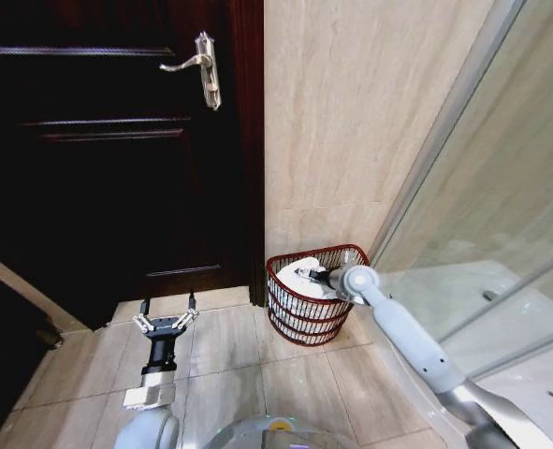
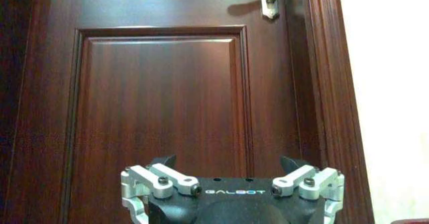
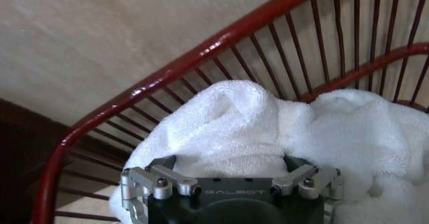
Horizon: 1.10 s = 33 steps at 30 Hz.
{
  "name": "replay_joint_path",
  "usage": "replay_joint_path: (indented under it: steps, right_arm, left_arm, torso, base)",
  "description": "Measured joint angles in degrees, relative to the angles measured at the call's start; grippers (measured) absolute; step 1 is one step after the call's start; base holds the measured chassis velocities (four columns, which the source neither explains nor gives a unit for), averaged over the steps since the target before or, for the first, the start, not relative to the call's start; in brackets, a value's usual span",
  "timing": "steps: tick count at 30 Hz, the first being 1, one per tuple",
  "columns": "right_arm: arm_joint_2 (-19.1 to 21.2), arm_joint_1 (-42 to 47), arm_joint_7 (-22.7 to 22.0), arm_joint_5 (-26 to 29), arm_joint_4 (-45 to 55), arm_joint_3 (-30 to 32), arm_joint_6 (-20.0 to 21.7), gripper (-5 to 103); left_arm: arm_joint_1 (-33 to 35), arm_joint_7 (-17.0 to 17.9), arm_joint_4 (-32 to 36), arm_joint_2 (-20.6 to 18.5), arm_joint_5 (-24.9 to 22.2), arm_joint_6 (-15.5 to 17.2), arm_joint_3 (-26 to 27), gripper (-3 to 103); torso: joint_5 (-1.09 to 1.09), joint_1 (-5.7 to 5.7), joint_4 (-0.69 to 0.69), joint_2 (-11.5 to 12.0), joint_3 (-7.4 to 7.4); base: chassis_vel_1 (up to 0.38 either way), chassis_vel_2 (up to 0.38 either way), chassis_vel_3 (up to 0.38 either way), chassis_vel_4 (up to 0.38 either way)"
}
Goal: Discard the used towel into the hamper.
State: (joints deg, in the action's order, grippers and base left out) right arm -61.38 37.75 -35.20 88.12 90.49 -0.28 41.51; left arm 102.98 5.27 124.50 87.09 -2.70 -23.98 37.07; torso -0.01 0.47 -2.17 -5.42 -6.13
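Observation:
The dark red wire hamper (image 1: pixel 306 325) stands on the floor in the corner between the door frame and the tiled wall. A white towel (image 1: pixel 293 282) lies bunched inside it, below the rim (image 3: pixel 201 58). My right gripper (image 1: pixel 310 274) reaches into the hamper's mouth from the right. Its fingers are spread open, and a fold of the towel (image 3: pixel 234 123) bulges up between them. My left gripper (image 1: pixel 166 323) hangs open low over the floor in front of the door, holding nothing, and faces the door panel in the left wrist view (image 2: pixel 228 161).
A dark wooden door (image 1: pixel 108 168) with a metal handle (image 1: pixel 201 70) fills the left. The beige tiled wall (image 1: pixel 351 122) stands behind the hamper, and a glass shower partition (image 1: pixel 501 187) runs along the right. Beige floor tiles (image 1: pixel 229 365) lie between the arms.

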Motion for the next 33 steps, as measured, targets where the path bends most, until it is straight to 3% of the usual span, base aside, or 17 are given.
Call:
replay_joint_path:
  steps: [6,14,17,18,20,21,24,25,26,27,31,33]
  right_arm:
    - [-0.7,0.1,1.0,-1.5,-1.2,0.2,-0.3,100]
    - [2.3,2.4,4.4,-9.2,6.0,2.6,-3.4,100]
    - [4.2,4.8,7.1,-19.9,11.1,3.5,-8.6,100]
    - [4.2,4.8,7.1,-19.9,11.1,3.5,-8.6,100]
    - [5.2,7.0,10.4,-27.9,13.4,4.0,-12.5,100]
    - [5.2,7.0,10.4,-27.9,13.4,4.0,-12.5,100]
    - [6.6,9.3,21.0,-44.9,12.1,5.1,-19.5,100]
    - [6.6,9.3,21.0,-44.9,12.1,5.1,-19.5,100]
    - [6.9,9.4,23.5,-50.1,10.6,5.4,-22.4,100]
    - [7.0,9.3,24.0,-51.8,9.7,5.5,-23.7,100]
    - [7.3,8.4,24.1,-52.3,7.4,5.5,-24.9,100]
    - [8.1,6.7,23.4,-48.2,6.3,4.7,-22.8,100]
  left_arm:
    - [-0.3,0.2,0.2,-0.2,0.1,0.6,-0.7,100]
    - [-1.0,0.4,0.0,-0.2,0.6,1.1,-2.7,100]
    - [-1.3,0.4,0.0,0.1,0.7,1.3,-3.5,100]
    - [-1.3,0.4,0.0,0.1,0.7,1.3,-3.5,100]
    - [-1.6,0.5,-0.4,0.2,0.6,1.3,-3.9,100]
    - [-1.6,0.5,-0.4,0.2,0.6,1.3,-3.9,100]
    - [-1.5,0.5,-1.1,0.2,0.6,1.0,-4.3,100]
    - [-1.5,0.5,-1.1,0.2,0.6,1.0,-4.3,100]
    - [-1.4,0.5,-1.2,0.2,0.6,0.9,-4.4,100]
    - [-1.3,0.5,-1.2,0.2,0.6,0.9,-4.4,100]
    - [-1.5,0.5,-1.4,-0.1,0.5,1.0,-4.4,100]
    - [-1.7,0.7,-1.2,-0.2,0.5,1.6,-4.7,100]
  torso:
    - [0.01,0.0,-0.01,0.0,0.0]
    - [0.04,0.0,-0.02,0.0,-0.02]
    - [0.04,0.0,-0.02,0.0,-0.02]
    - [0.04,0.0,-0.02,0.0,-0.02]
    - [0.03,0.0,-0.01,0.0,-0.01]
    - [0.03,0.0,-0.01,0.0,-0.01]
    - [0.03,0.0,0.0,0.0,-0.01]
    - [0.03,0.0,0.0,0.0,-0.01]
    - [0.01,0.0,0.0,0.0,-0.01]
    - [0.03,0.0,0.0,0.0,-0.01]
    - [0.02,0.0,-0.01,0.0,-0.01]
    - [0.03,0.0,-0.01,0.0,-0.01]
  base:
    - [0.0,0.0,0.0,0.0]
    - [0.0,0.0,0.0,0.0]
    - [0.0,0.0,0.0,0.0]
    - [0.0,0.0,0.0,0.0]
    - [0.0,0.0,0.0,0.0]
    - [0.0,0.0,0.0,0.0]
    - [0.0,0.0,0.0,0.0]
    - [0.0,0.0,0.0,0.0]
    - [0.0,0.0,0.0,0.0]
    - [0.0,0.0,0.0,0.0]
    - [0.0,0.0,0.0,0.0]
    - [0.0,0.0,0.0,0.0]
